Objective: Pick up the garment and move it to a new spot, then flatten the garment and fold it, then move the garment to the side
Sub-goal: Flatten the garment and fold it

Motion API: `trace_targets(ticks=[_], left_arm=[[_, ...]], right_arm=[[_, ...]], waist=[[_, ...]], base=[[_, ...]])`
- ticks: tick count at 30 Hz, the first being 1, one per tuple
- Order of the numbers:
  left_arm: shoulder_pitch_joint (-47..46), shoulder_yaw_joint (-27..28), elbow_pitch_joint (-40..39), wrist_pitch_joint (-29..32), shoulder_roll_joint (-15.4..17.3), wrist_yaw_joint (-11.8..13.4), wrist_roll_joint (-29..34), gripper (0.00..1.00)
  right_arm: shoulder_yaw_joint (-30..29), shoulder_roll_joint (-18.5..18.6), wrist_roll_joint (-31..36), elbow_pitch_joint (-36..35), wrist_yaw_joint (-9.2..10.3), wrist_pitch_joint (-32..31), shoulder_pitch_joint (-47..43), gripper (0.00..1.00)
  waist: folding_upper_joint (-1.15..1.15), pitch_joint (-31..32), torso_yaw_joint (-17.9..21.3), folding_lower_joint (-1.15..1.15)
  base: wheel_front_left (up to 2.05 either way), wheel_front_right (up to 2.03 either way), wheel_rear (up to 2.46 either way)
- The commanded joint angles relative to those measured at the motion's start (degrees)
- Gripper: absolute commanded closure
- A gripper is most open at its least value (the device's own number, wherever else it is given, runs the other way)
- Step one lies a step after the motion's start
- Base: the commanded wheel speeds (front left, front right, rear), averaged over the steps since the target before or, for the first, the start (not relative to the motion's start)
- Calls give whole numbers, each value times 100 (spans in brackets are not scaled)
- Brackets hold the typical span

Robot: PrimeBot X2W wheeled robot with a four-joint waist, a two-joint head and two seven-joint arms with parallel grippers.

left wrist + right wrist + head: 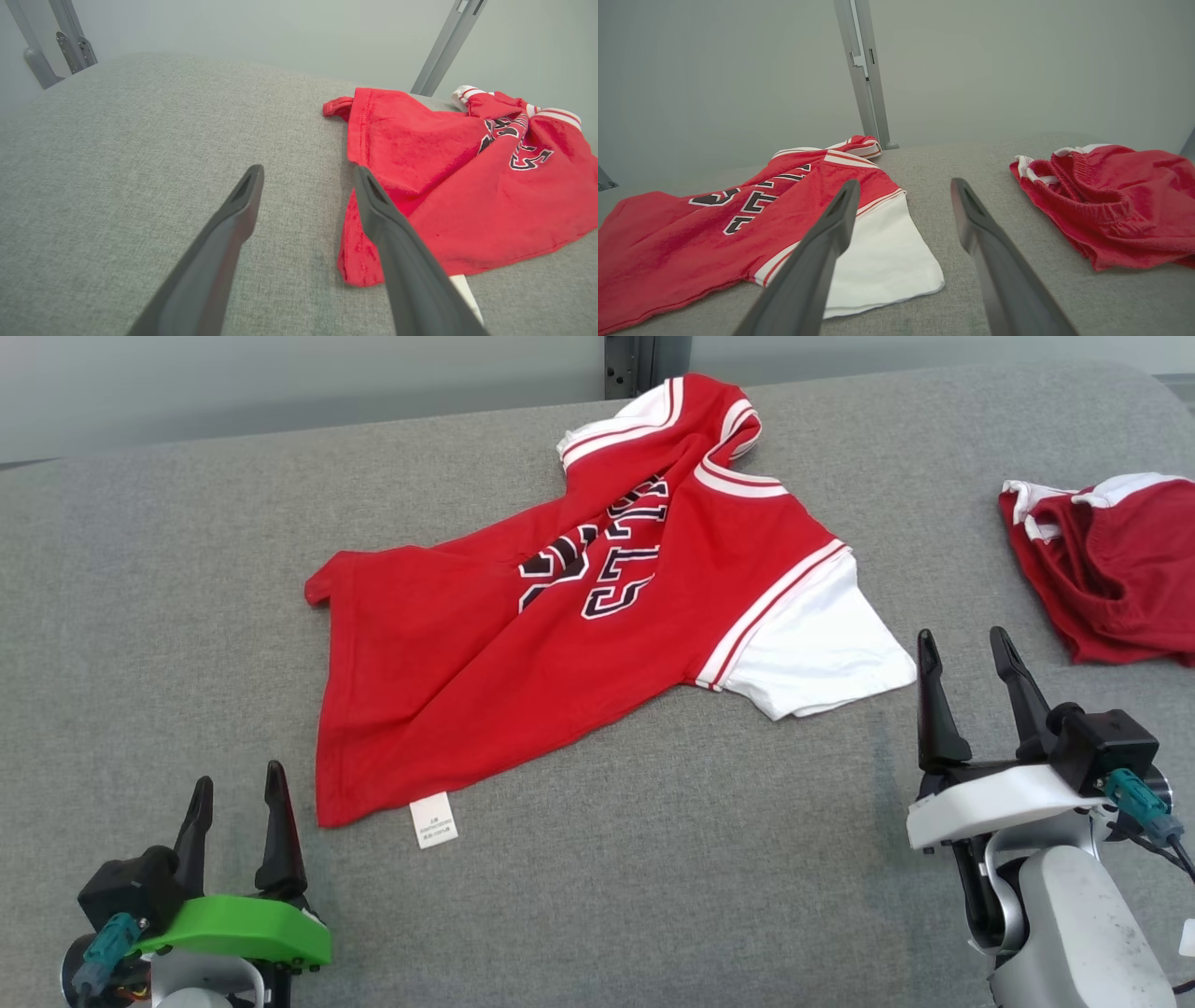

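The garment (579,616) is a red jersey shirt with white sleeves and dark lettering, lying creased and partly doubled over on the grey padded surface (168,616). Its hem corner with a white label (433,819) points toward me. My left gripper (235,791) stands open near the front left, just short of that hem, nothing between its fingers. In the left wrist view the garment (467,186) lies to the right of the open left gripper (308,175). My right gripper (963,644) is open at the front right, beside the white sleeve (882,252); the right gripper (903,186) holds nothing.
A second red and white piece of clothing (1111,569) lies bunched at the right edge, also seen as a crumpled heap (1111,210) in the right wrist view. A metal post (635,364) stands behind the surface. Bare grey padding spreads at the left and front.
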State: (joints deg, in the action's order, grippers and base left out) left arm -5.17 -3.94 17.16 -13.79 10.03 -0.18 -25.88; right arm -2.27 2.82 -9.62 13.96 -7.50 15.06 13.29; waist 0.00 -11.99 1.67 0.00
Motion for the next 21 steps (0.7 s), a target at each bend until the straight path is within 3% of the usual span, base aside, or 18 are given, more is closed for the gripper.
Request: trace_targets(ticks=[1, 10, 21], left_arm=[[25, 12, -100, -60, -35, -8, 63, 0], [426, -65, -702, -141, -357, -11, 364, 0], [662, -120, -869, -140, -563, -78, 635, 0]], right_arm=[[-3, 16, 44, -88, 2, 16, -66, 0], [109, 15, 115, -351, 2, 16, -279, 0], [500, 17, -82, -287, 2, 16, -556, 0]], waist=[[0, 74, -70, 0], [0, 404, -192, 0], [0, 701, -203, 0]], base=[[0, 0, 0], [0, 0, 0], [0, 0, 0]])
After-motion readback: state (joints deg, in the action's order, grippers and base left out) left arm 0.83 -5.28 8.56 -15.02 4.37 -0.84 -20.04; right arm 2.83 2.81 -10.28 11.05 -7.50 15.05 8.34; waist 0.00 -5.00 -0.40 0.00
